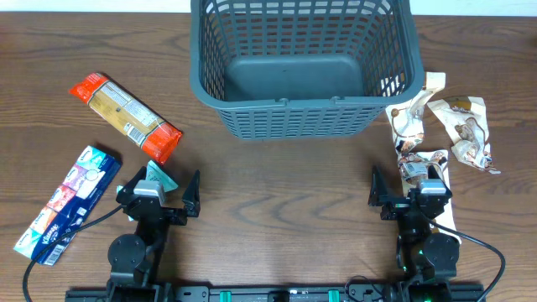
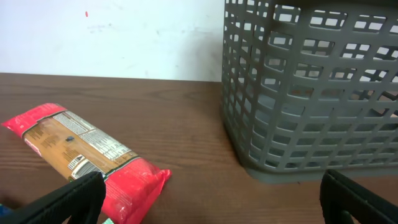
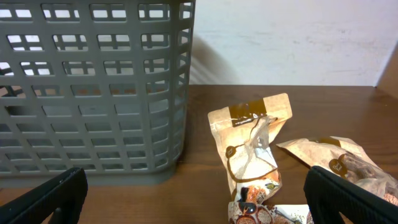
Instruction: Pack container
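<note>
The dark grey slotted container (image 1: 302,126) stands at the back middle of the table and is empty; it also shows in the left wrist view (image 2: 311,93) and the right wrist view (image 3: 93,93). A red-ended pasta pack (image 1: 126,116) lies left of it, also in the left wrist view (image 2: 87,158). A blue tissue pack (image 1: 69,200) lies at the far left. Beige snack packs (image 1: 411,126) (image 1: 466,130) lie right of the container, also in the right wrist view (image 3: 252,149). My left gripper (image 1: 159,195) (image 2: 211,199) is open and empty. My right gripper (image 1: 411,195) (image 3: 193,199) is open and empty.
A small teal packet (image 1: 158,176) lies under the left gripper's near finger. Another printed snack pack (image 1: 428,168) lies under the right gripper (image 3: 273,214). A white wall stands behind the table.
</note>
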